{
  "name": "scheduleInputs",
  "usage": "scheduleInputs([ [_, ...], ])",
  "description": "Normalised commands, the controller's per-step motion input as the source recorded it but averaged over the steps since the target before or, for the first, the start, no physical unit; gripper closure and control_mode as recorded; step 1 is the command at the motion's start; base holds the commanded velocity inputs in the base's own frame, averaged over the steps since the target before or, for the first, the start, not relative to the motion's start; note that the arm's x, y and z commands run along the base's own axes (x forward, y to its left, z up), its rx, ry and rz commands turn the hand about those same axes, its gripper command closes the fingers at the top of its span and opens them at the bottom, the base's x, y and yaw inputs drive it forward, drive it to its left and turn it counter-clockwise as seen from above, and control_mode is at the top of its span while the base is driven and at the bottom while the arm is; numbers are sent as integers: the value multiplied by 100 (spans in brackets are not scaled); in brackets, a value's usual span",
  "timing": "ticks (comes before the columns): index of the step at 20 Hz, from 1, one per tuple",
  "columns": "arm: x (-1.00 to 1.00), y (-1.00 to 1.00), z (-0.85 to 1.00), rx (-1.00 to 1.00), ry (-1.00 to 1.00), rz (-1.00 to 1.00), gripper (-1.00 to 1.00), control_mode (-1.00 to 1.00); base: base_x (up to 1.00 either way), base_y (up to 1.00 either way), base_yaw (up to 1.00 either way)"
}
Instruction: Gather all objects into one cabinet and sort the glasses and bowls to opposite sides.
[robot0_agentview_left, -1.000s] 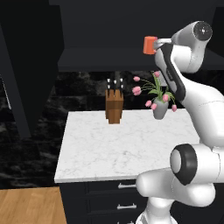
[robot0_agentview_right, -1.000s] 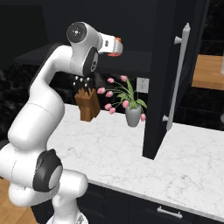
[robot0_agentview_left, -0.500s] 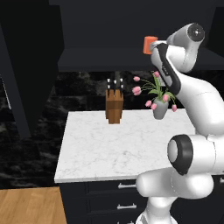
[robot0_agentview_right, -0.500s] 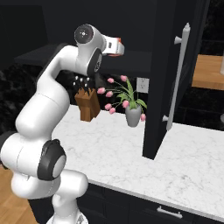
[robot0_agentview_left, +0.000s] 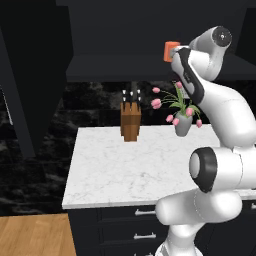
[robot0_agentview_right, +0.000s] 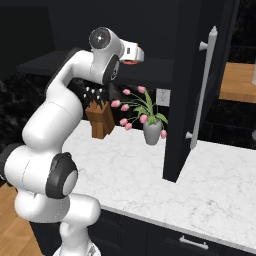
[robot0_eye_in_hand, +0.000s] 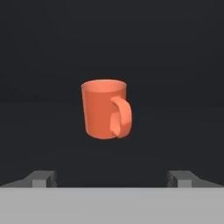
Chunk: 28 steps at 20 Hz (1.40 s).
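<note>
Arm swung further left since a second ago; hand now nearer dark cabinet (robot0_agentview_left: 150, 70) shelf, base views unshifted. Orange handled mug (robot0_eye_in_hand: 106, 109) upright on cabinet shelf, straight ahead of gripper (robot0_eye_in_hand: 112, 177), handle toward camera and slightly right. Mug apart from fingertips (robot0_eye_in_hand: 43, 177), no contact. Jaws wide apart, nothing between them. In left base view mug (robot0_agentview_left: 170, 51) just beside hand, at shelf level. Below on white marble counter (robot0_agentview_left: 140, 167): wooden knife block (robot0_agentview_left: 130, 120), vase of pink tulips (robot0_agentview_left: 181, 112). Open cabinet door (robot0_agentview_right: 197, 85) stands right of arm.
</note>
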Motion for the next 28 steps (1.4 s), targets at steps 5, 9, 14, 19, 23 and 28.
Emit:
scheduleInputs([
  [5,49,-8,-3,0,5,0,-100,-100,0,0,0],
  [9,88,-2,-9,0,6,0,-100,-100,0,0,0],
  [14,62,-23,0,0,4,0,-100,-100,0,0,0],
  [19,35,-29,0,0,9,0,-100,-100,0,0,0],
  [23,23,-13,-1,0,7,1,-100,-100,0,0,0],
  [28,23,0,-1,0,1,4,100,-100,0,0,0],
])
